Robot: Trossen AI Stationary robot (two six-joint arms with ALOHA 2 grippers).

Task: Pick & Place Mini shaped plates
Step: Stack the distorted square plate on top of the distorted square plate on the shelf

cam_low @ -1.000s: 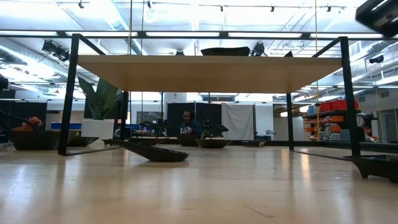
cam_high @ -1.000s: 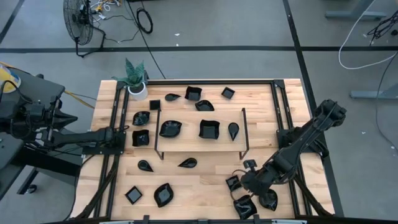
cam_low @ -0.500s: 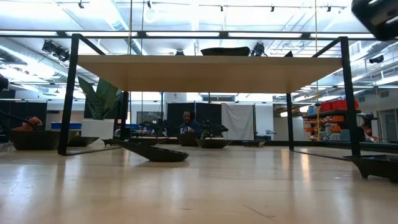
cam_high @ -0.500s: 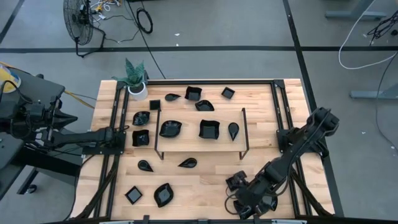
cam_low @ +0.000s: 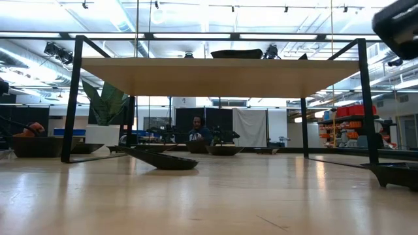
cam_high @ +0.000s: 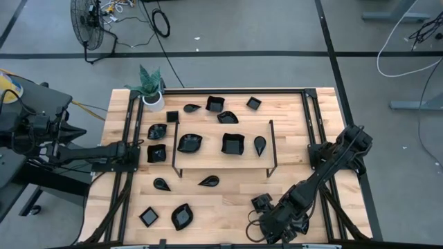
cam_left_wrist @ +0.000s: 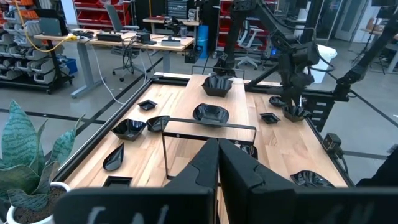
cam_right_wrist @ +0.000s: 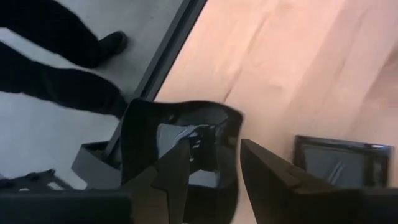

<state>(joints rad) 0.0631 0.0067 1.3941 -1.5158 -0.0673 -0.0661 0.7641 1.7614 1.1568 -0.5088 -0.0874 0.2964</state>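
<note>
The right gripper [cam_high: 266,232] was down at the table's [cam_high: 228,197] near edge, toward the right corner. Its fingers [cam_right_wrist: 180,168] stood partly apart around the rim of a square black dish [cam_right_wrist: 186,146], one finger inside the rim and one outside; I could not tell whether the dish was off the wood. Another small square dish [cam_right_wrist: 339,162] lay just beside it on the table.

The left gripper [cam_left_wrist: 219,163] waited at the table's left side, jaws closed with nothing between them.

The other little black dishes were scattered over the tabletop. Three sat on the raised wooden shelf [cam_high: 221,149]: a leaf-shaped dish [cam_high: 188,142], a square dish [cam_high: 232,143] and a teardrop dish [cam_high: 259,144]. A potted plant [cam_high: 151,86] stood at the far left corner.
</note>
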